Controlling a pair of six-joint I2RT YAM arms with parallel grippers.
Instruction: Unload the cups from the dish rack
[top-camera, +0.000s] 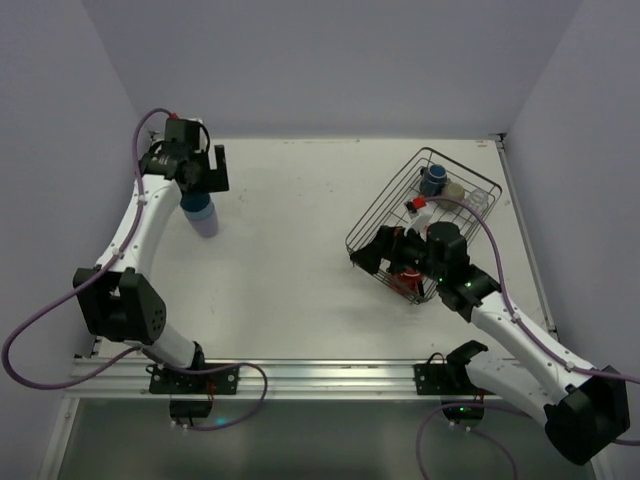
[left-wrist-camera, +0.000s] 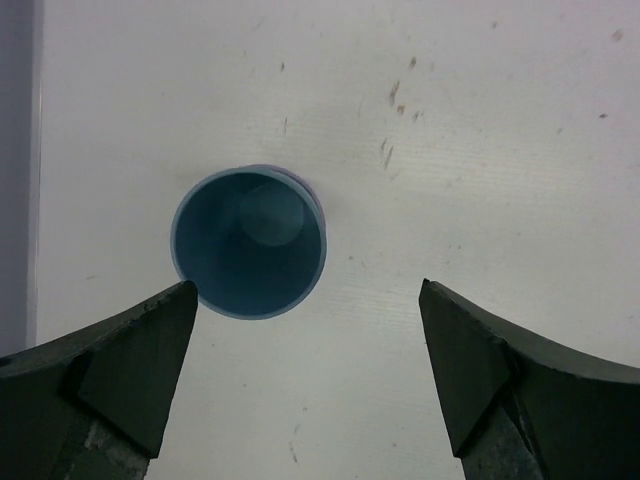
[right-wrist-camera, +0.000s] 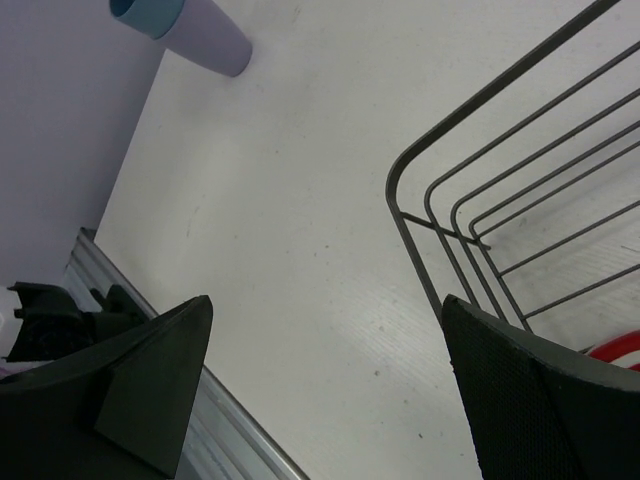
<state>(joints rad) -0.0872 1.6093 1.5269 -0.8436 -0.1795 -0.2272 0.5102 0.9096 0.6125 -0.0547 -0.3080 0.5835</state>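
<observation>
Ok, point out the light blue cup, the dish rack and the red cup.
light blue cup (left-wrist-camera: 248, 240), left wrist view, inner bottom.
dish rack (top-camera: 385, 205), top view, left wire wall.
red cup (top-camera: 405, 279), top view, visible red side.

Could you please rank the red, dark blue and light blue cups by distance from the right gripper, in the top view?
1. Red cup, beside the right gripper, dish rack's near end.
2. Dark blue cup, rack's far end.
3. Light blue cup, far left, below the left gripper.

No legible txt, brand, no. or sign in any view; nothing readable on blue cup (left-wrist-camera: 248, 240), rack (top-camera: 385, 212) or table (top-camera: 300, 290).
</observation>
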